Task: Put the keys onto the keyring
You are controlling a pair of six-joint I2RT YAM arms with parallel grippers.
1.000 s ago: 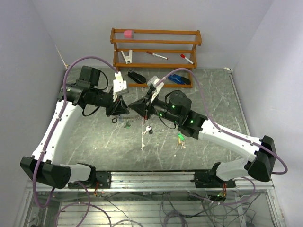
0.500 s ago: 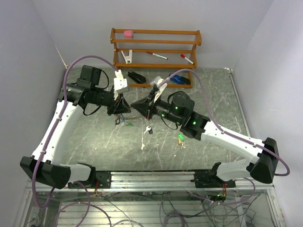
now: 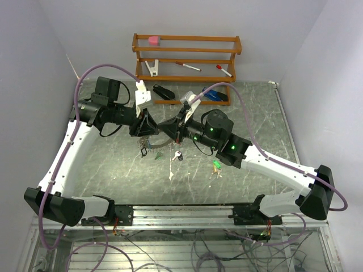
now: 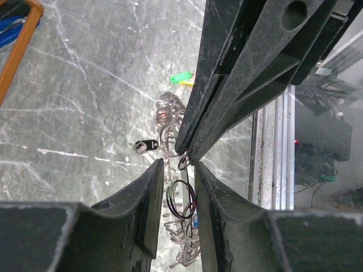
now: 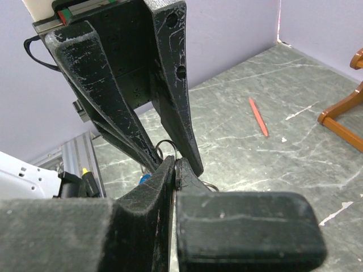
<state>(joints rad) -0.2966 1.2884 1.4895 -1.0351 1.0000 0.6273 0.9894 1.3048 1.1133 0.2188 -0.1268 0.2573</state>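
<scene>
Item: my left gripper, jaws narrowly parted, straddling the keyring wire at lower centre, clamping nothing.
Item: my right gripper, closed, apparently nipping that wire (contact half-hidden).
Step, I judge: steadying the hoop for threading.
Next: close my left jaws on the keyring wire between them; fine alignment needed.

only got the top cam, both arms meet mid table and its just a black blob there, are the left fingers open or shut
observer: open; the left wrist view shows the left fingers apart with a clear gap
operator: anything in that gap
observer: thin wire loops, apparently the keyring, show through it
operator: and the right fingers
observer: the right fingers are pressed shut, tips at the mouth of that gap with a small wire loop right at them; i cannot tell if it is pinched
</scene>
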